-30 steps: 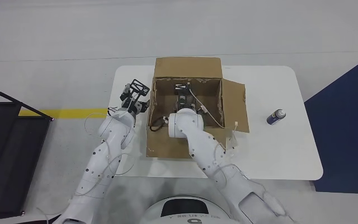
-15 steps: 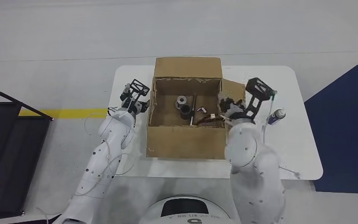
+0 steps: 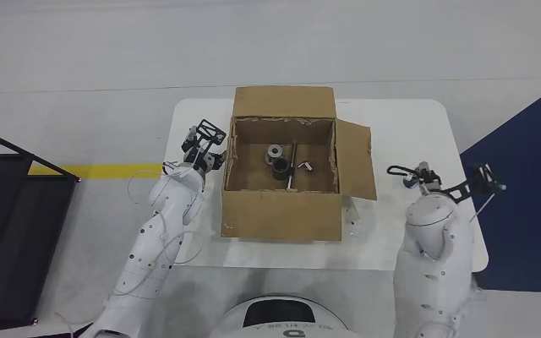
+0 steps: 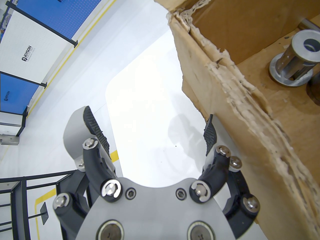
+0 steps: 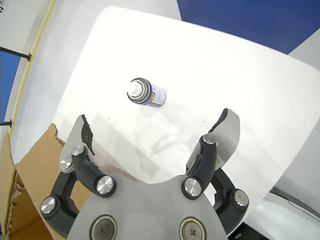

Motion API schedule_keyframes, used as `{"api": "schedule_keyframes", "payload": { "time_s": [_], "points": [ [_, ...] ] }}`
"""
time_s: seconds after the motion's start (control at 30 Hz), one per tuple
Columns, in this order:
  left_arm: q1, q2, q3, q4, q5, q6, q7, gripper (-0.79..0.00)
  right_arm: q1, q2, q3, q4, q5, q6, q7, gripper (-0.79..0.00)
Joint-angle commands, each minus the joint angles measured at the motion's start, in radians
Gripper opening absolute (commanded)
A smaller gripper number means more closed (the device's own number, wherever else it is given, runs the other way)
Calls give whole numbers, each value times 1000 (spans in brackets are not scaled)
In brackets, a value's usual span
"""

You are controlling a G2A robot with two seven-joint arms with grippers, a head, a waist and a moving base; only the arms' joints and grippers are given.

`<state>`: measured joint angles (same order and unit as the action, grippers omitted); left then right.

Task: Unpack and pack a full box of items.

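The left gripper [image 4: 150, 123] has not budged over the last second. It is parked at the table's left edge, just beside the left wall of the brown cardboard box [image 3: 283, 215], with its claw spread wide and nothing in it.

The action is all on the other side. A second ago the right arm was reaching down into the box, half a second ago it was up over the right-hand flap, and now it has swung clear out to the right edge of the white table [image 3: 406, 127]. The right gripper [image 5: 155, 121] is wide open and holds nothing.

The box sits in the middle of the table with its flaps open. On its floor are a silver metal spool [image 3: 272, 155] standing on end, a dark cylinder [image 3: 280, 169] touching or just beside it, a thin rod [image 3: 292, 165] and, to the right of that, a small pale piece [image 3: 304, 166] too small to make out.

Out of the box, a blue spray can with a white nozzle [image 5: 147, 95] stands near the table's right edge, ahead of the right claw and apart from it.
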<state>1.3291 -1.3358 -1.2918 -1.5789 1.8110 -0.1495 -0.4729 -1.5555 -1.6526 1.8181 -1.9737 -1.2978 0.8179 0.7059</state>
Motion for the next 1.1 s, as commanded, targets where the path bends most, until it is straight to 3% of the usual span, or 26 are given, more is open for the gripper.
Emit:
{"api": "schedule_keyframes", "payload": {
  "time_s": [0.0,0.17,0.6,0.8,0.93,1.0,1.07],
  "points": [
    [0,0,0,0,0,0,0,0,47,4,1,64,-42,-17,-4,-83],
    [0,0,0,0,0,0,0,0,118,11,27,179,-63,-13,-37,-89],
    [0,0,0,0,0,0,0,0,235,25,15,347,-142,-14,-55,-206],
    [0,0,0,0,0,0,0,0,284,32,12,436,-206,4,-44,-397],
    [0,0,0,0,0,0,0,0,305,36,11,477,-238,0,-19,-425],
    [0,0,0,0,0,0,0,0,310,37,11,484,-246,0,-9,-480],
    [0,0,0,0,0,0,0,0,309,37,10,480,-242,-7,3,-600]
  ]
}}
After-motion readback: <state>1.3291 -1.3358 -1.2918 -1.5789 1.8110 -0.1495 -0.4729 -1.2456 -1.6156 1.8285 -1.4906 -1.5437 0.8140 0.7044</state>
